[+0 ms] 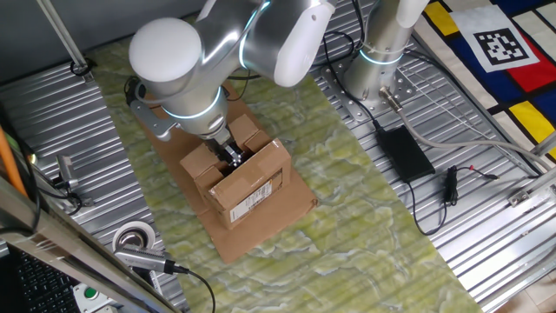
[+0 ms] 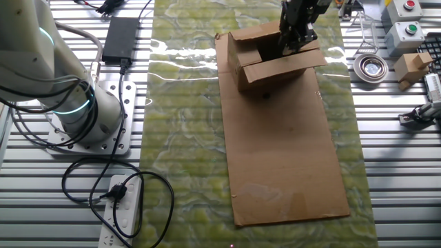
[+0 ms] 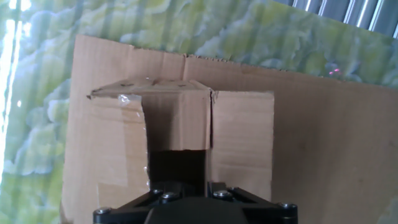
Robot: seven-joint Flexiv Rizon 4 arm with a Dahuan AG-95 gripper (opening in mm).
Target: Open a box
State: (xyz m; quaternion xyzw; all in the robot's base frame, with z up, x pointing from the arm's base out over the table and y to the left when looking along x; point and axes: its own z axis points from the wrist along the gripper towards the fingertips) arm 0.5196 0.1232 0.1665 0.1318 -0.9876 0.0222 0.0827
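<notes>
From my station, on the left of one fixed view I saw a round metal bowl (image 1: 133, 237) lying on the ribbed metal table (image 1: 52, 122), near the bottom edge. Moving right, the arm's big white joint (image 1: 174, 65) hung over the box (image 1: 248, 184), which sat on a flat cardboard sheet (image 1: 295, 213) spread over the green mat (image 1: 365, 226). The box's white barcode label (image 1: 258, 196) faced the camera, and two flaps beyond the opening lay folded outward. The gripper (image 1: 233, 156) reached down at the box's open top, but I could not tell how wide its fingers stood. Further right, a black power brick (image 1: 403, 152) lay on the table with its cable trailing away. In the other fixed view, the arm's base (image 2: 89, 117) stood at left, a power strip (image 2: 122, 213) below it, and the box (image 2: 272, 58) sat at the far end of the sheet (image 2: 286, 151), with the gripper (image 2: 296, 41) lowered over its opening. The hand view looked onto the box (image 3: 180, 134), one flap bearing shiny tape (image 3: 127, 99), and a dark opening just ahead of the hand's black housing.
</notes>
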